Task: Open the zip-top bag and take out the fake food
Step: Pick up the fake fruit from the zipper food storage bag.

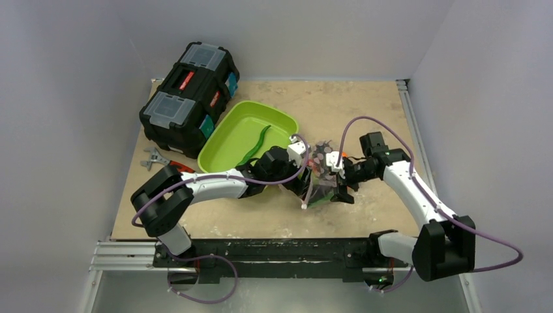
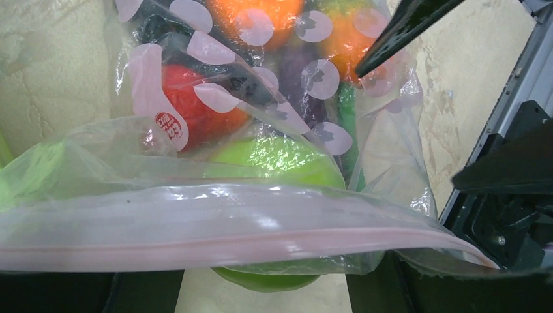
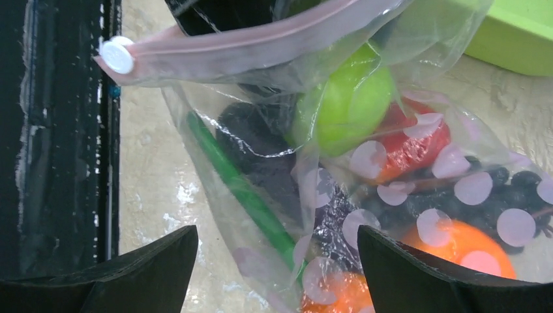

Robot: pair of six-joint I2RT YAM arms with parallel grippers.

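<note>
The zip-top bag [image 1: 319,173] lies mid-table between both grippers, with fake food inside. My left gripper [image 1: 301,179] is at its mouth. In the left wrist view the pink zip strip [image 2: 261,241] drapes across my open left gripper [image 2: 264,290], and the lime-green ball [image 2: 274,160] sits between the fingers. Behind it are a red pepper [image 2: 195,104], an orange fruit [image 2: 261,16] and a purple eggplant [image 2: 300,72]. My right gripper [image 3: 277,274] is open and straddles the bag's other end over a green pod [image 3: 241,186]. Another long green pod [image 1: 256,147] lies in the tray.
The lime-green tray [image 1: 228,140] stands just left of the bag. A black toolbox [image 1: 189,98] is at the back left, with a red-handled wrench [image 1: 160,161] in front of it. The black mounting rail [image 1: 261,251] runs along the near edge.
</note>
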